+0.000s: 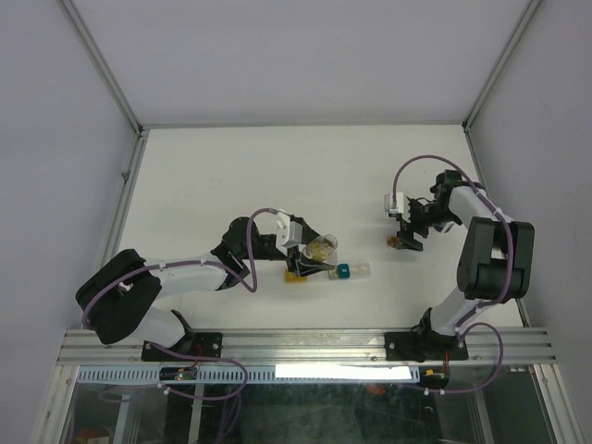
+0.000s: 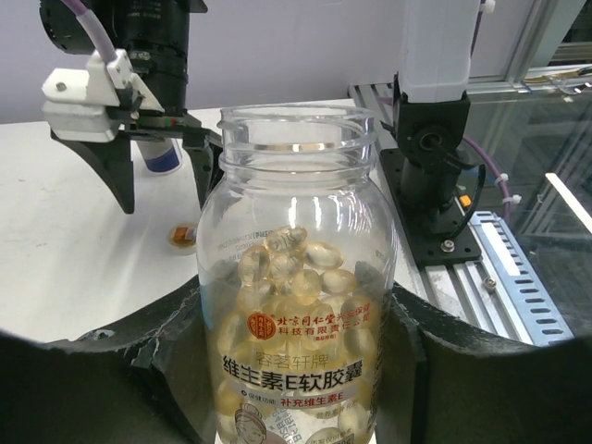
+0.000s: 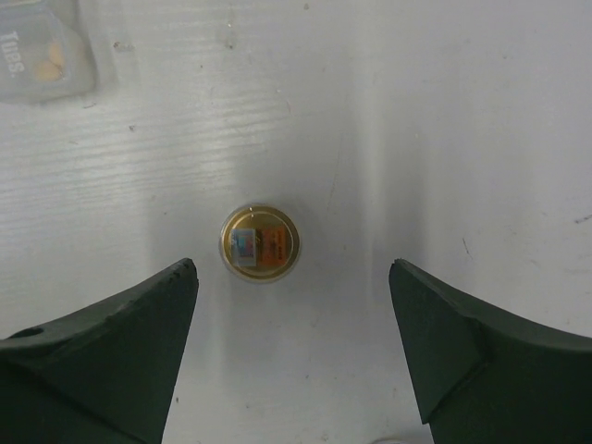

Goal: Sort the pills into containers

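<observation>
My left gripper (image 1: 319,259) (image 2: 296,370) is shut on a clear open-mouthed bottle (image 1: 321,247) (image 2: 294,277). The bottle is part full of pale yellow soft-gel pills (image 2: 296,268). It is held well above a short row of pill-box cells: yellow (image 1: 298,275), teal (image 1: 342,270) and clear (image 1: 361,269). The grey cell is hidden under the gripper. My right gripper (image 1: 404,239) (image 3: 291,268) is open and empty, low over the table. A small round gold cap (image 1: 393,241) (image 3: 261,242) lies just ahead of its fingertips.
A clear cell (image 3: 42,51) holding a pill shows at the top left of the right wrist view. The left wrist view shows my right gripper (image 2: 159,185) above the gold cap (image 2: 182,237), and the right arm's base (image 2: 435,166) on the rail.
</observation>
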Robot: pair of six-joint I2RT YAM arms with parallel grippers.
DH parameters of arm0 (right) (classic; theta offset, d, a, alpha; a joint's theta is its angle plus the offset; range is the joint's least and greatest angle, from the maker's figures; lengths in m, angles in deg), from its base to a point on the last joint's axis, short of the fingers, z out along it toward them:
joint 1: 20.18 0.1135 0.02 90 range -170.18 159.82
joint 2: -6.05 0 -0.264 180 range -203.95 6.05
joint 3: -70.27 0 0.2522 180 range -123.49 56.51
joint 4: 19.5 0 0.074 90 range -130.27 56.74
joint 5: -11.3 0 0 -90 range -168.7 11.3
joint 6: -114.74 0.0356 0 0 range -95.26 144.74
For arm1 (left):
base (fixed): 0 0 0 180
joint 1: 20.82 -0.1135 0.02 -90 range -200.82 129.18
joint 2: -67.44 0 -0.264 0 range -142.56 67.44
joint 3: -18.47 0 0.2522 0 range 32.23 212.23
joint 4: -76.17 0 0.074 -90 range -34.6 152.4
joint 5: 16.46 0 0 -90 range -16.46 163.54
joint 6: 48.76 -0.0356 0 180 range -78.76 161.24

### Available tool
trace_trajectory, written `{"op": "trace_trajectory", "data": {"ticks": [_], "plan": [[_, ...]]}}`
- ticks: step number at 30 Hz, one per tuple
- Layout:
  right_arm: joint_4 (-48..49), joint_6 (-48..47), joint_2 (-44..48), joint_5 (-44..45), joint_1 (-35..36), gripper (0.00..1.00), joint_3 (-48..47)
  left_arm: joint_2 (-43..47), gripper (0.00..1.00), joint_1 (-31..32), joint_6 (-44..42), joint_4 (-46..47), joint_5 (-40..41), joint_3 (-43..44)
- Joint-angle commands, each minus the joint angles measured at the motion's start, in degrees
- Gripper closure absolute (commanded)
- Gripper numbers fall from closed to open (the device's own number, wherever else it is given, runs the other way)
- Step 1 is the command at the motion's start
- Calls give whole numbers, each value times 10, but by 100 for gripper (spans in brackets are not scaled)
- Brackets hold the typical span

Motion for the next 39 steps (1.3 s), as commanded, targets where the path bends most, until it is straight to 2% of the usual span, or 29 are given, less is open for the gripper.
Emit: {"op": "trace_trajectory", "data": {"ticks": [1, 17, 23, 28, 33, 39], "plan": [[40, 0, -9, 24, 31, 15, 11, -2, 100, -1, -31, 18, 16, 2], [64, 30, -22, 68, 54, 34, 48, -24, 100, -2, -41, 9, 30, 3], [64, 43, -18, 72, 58, 47, 51, -32, 100, -1, -37, 10, 26, 5], [58, 57, -16, 72, 58, 64, 46, -31, 100, -1, -33, 6, 24, 5], [10, 101, 30, 14, 60, 74, 18, -21, 100, -2, -14, 5, 19, 0], [-98, 206, 122, -103, 118, 78, -51, -20, 100, -1, -5, 4, 10, -6]]}}
